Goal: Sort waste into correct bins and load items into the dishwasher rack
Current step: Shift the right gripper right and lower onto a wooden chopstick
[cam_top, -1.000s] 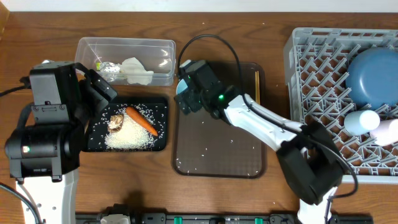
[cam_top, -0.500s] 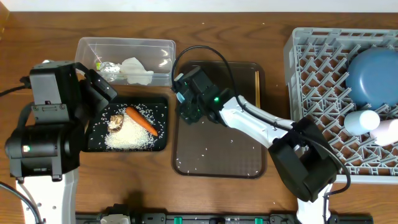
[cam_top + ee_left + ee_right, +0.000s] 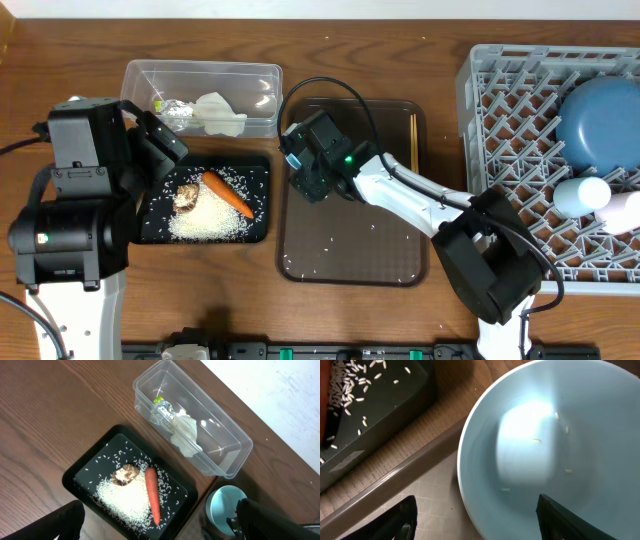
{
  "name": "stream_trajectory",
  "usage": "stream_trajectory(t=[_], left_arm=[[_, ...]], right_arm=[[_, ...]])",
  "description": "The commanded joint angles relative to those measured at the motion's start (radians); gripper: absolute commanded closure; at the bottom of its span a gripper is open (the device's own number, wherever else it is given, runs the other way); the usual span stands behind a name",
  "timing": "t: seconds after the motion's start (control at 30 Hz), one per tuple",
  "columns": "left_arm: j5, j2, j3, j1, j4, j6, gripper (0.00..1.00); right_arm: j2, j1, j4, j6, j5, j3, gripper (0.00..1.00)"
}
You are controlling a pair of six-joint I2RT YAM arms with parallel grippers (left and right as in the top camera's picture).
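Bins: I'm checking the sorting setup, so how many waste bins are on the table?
2. The black tray lies at the left of the table; the clear tub sits just beyond it, toward the far edge. None seems hidden.

The worktop (image 3: 420,60) is grained wood; the tub (image 3: 220,445) clear glossy plastic; the cup (image 3: 545,450) smooth with a soft sheen.

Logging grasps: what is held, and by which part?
Nothing held. The right tool, fingers open, straddles the rim of the light-blue cup; the left tool is empty.
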Motion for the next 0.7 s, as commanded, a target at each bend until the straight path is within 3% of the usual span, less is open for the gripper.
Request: stream_trajectory(t=[0.0, 0.17, 0.33, 0.67], left_arm=[[-0.016, 0.005, 0.003, -0.002, -0.003, -0.001, 0.02], [-0.016, 0.005, 0.003, -0.002, -0.003, -0.001, 0.02], [-0.016, 0.005, 0.003, -0.002, -0.003, -0.001, 0.02], [-0.016, 0.005, 0.003, -0.002, -0.003, -0.001, 0.02]], right_arm=[[0.006, 0.013, 0.011, 0.009, 0.018, 0.006, 0.30], [-0.035, 0.003, 0.072, 0.190, 0.047, 0.031, 0.17], [-0.136, -0.016, 0.070, 0.257, 0.053, 0.065, 0.02], [-0.397, -0.177, -0.262, 0.565, 0.333, 0.066, 0.01]])
